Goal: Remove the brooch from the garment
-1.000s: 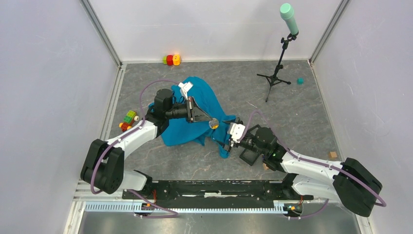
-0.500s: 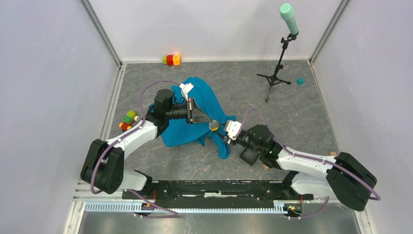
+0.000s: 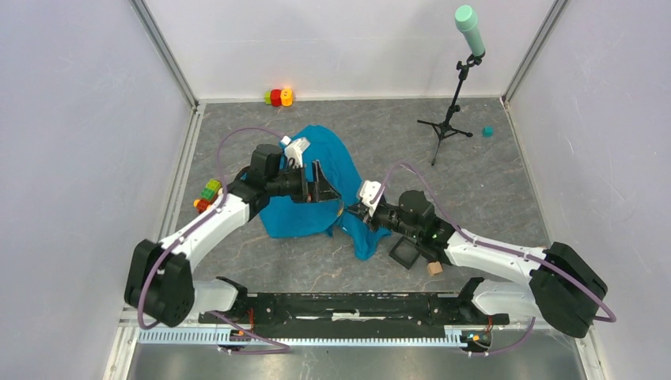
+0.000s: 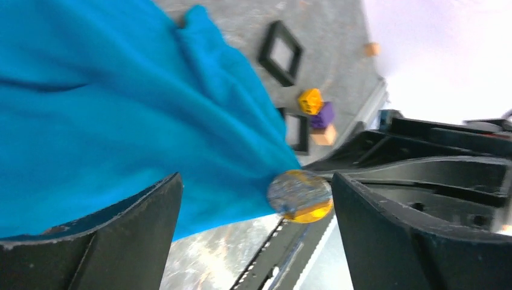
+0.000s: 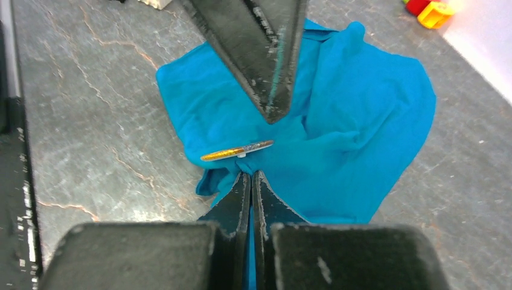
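Observation:
The garment is a bright blue cloth, bunched on the grey floor. The brooch is a small round disc with a speckled grey face and a gold rim, sitting on a raised fold of the cloth. In the right wrist view the brooch shows edge-on. My left gripper is open, and the brooch hangs between its fingers, close to the right one. My right gripper is shut on the cloth fold just below the brooch, and the left gripper's finger hangs above it.
Black square frames and yellow and purple blocks lie near the right arm. Coloured toy blocks sit at the left and more blocks by the back wall. A microphone stand is at the back right.
My left gripper has opened, let go of the brooch and drawn back a little. My right gripper has moved in to the left and shut on the cloth beside the brooch.

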Tool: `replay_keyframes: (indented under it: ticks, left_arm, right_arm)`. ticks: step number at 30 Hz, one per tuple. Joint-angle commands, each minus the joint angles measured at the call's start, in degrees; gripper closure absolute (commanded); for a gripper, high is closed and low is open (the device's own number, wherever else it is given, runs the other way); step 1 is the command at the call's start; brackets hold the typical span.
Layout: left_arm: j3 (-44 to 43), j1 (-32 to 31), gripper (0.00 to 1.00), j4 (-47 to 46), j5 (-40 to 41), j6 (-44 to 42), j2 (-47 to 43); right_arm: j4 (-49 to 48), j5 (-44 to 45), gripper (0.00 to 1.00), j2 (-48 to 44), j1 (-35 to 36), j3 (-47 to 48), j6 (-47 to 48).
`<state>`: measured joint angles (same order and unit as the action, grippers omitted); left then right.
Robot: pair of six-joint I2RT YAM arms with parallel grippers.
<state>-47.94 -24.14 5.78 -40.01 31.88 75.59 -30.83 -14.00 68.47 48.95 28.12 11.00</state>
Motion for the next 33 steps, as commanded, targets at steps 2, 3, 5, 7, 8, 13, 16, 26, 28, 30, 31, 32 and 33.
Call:
replay_keyframes:
  ticks: [2, 3, 5, 7, 8, 13, 16, 26, 28, 30, 31, 32, 33]
  left_arm:
    - [0.76, -0.52, 0.03, 7.57, 19.11, -10.28, -9.81]
    - [2.33, -0.94, 0.05, 5.85, 19.34, -10.18, -12.03]
    - [5.1, -2.32, 0.13, 1.31, 18.6, -10.09, -15.49]
    - [7.71, -3.84, 0.21, -1.79, 18.64, -10.21, -17.97]
    - [8.56, -4.55, 0.24, -2.79, 18.57, -10.38, -18.87]
    - [11.89, -10.53, 0.31, -7.55, 20.8, -13.11, -21.29]
    - [12.62, -14.82, 0.33, -7.18, 27.75, -16.27, -22.03]
    - [11.26, -15.17, 0.53, -7.67, 27.48, -17.51, -18.9]
    - [11.3, -15.24, 0.49, -7.63, 26.82, -17.38, -18.43]
    - [11.43, -15.31, 0.42, -7.55, 25.78, -17.38, -18.12]
    - [11.61, -15.45, 0.42, -7.45, 25.77, -17.45, -18.04]
    - [11.69, -15.63, 0.42, -7.47, 25.77, -17.7, -18.1]
    - [11.68, -15.77, 0.45, -7.17, 26.03, -17.96, -18.06]
  right_arm:
    - [9.46, -2.18, 1.0, 1.25, -0.83, 7.53, -10.09]
    - [12.22, -2.18, 1.0, 1.9, -0.95, 8.79, -10.91]
    - [17.3, -2.0, 1.0, 3.35, -1.27, 11.55, -14.1]
    - [20.73, -2.78, 1.0, 4.44, -1.82, 13.79, -15.97]
    - [20.9, -3.01, 1.0, 4.45, -2.01, 14.15, -17.61]
    - [17.65, -4.02, 1.0, 4.29, -2.36, 13.62, -24.73]
    - [16.8, -4.6, 1.0, 5.54, -2.43, 14.47, -28.1]
    - [16.31, -6.28, 1.0, 7.42, -2.44, 15.98, -29.89]
    - [16.36, -6.09, 1.0, 7.4, -2.47, 16.08, -29.93]
    - [16.54, -6.11, 1.0, 7.56, -2.47, 16.26, -29.89]
    - [16.66, -6.03, 1.0, 7.71, -2.46, 16.48, -29.82]
    - [16.86, -6.14, 1.0, 7.88, -2.43, 16.65, -29.81]
    - [16.9, -6.22, 1.0, 7.96, -2.46, 16.83, -29.8]
